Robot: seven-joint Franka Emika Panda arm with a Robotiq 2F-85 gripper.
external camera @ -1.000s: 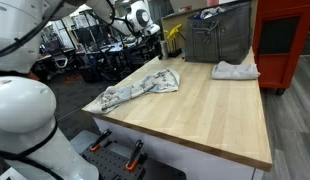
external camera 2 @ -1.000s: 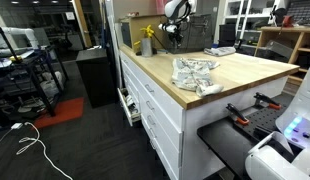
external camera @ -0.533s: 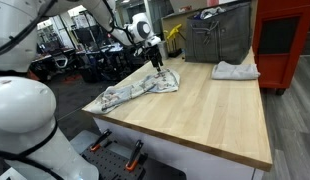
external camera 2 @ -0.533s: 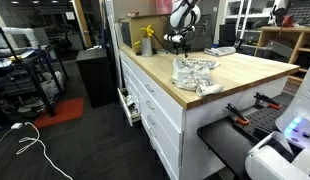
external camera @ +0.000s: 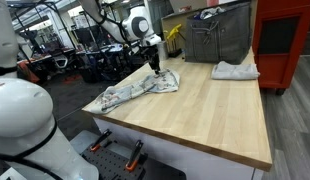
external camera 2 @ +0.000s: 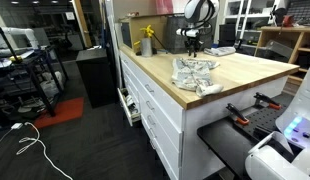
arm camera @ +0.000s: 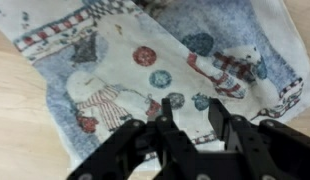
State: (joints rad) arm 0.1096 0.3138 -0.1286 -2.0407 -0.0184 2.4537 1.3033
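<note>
the gripper [external camera: 152,63] hangs at the far end of the snowman-print cloth [external camera: 135,90], which lies crumpled near a corner of the butcher-block table [external camera: 210,115]. in both exterior views the fingertips are too small to tell whether they touch the fabric [external camera 2: 195,72].

the wrist view settles more. the gripper [arm camera: 190,108] comes in from the bottom edge, its two black fingers [arm camera: 160,115] standing apart with patterned cloth [arm camera: 125,70] showing in the gap. only here do the snowmen, red and blue baubles and a white bear read clearly.

an exterior view alone shows a second pale cloth [external camera: 236,70] well apart, beside a grey fabric bag [external camera: 217,38]. another shows the table's white drawers [external camera 2: 155,100] and a yellow object [external camera 2: 146,42].
</note>
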